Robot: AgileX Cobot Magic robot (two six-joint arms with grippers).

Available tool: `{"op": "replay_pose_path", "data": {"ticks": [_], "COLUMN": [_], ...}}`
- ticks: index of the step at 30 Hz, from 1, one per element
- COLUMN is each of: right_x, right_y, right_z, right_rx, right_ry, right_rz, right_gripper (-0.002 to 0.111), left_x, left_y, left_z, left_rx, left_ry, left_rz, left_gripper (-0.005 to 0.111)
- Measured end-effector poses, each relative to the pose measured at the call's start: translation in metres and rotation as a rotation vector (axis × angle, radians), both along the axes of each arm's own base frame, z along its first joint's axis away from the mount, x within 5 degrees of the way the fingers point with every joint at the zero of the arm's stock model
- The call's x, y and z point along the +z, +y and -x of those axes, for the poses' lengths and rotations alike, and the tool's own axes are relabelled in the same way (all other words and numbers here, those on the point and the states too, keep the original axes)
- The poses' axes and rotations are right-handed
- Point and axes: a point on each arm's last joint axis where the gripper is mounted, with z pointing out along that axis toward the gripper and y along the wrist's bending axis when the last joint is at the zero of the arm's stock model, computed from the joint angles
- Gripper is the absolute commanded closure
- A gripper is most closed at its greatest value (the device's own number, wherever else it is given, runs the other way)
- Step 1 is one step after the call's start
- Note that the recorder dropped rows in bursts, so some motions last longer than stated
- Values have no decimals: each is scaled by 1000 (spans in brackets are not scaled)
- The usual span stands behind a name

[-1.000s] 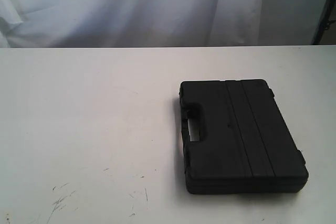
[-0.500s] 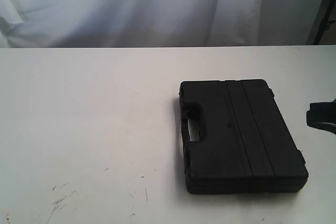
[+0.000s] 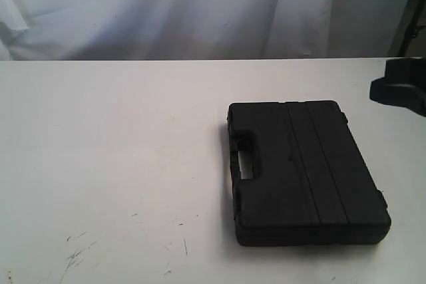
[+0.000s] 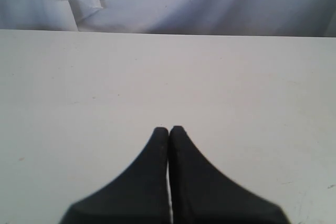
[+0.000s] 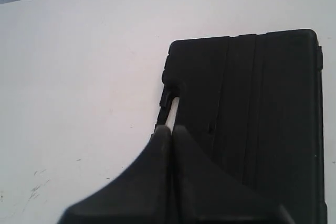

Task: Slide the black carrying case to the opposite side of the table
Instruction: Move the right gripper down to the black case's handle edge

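- Exterior: the case (image 3: 306,171) lies flat on the right half of the table (image 3: 120,151), lid shut, handle slot (image 3: 247,164) facing left. The left half shows only scuff marks (image 3: 76,251) near the front edge.
- The right arm (image 3: 401,88) is a dark blur at the right edge, beyond the case's far right corner and apart from it.
- Left wrist: the left claw (image 4: 168,129) is closed on nothing, fingers pressed together over bare table. No case in this view.
- Right wrist: the right claw (image 5: 169,129) is also closed and empty. Its tips line up with the handle-slot end of the case and look to be above it. Contact can't be told.
- Step in hand, likely: the approach for the grasp. Best bet is to drop the closed fingers low against the right long side, mid-length, then push straight left. Off-centre contact would probably spin the case rather than slide it.
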Motion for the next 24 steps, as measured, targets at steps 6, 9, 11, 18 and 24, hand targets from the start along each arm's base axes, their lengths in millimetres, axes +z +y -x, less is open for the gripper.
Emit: {"op": "replay_pose_path", "data": {"ticks": [6, 9, 11, 18, 24], "right_x": [13, 9, 5, -23, -46], "right_y": [21, 40, 53, 108, 134], "right_z": [-43, -65, -76, -104, -124], "right_rx": [117, 127, 138, 196, 182], "right_ry": [108, 191, 230, 374, 489], "right_rz": [9, 81, 132, 217, 271], "right_gripper": [108, 108, 108, 108, 108], "left_x": [0, 0, 0, 0, 0], "left_y": [0, 0, 0, 0, 0], "left_z": [0, 0, 0, 0, 0], "left_rx": [0, 0, 0, 0, 0], "left_ry": [0, 0, 0, 0, 0], "left_rz": [0, 0, 0, 0, 0], "left_gripper": [107, 107, 107, 107, 107]}}
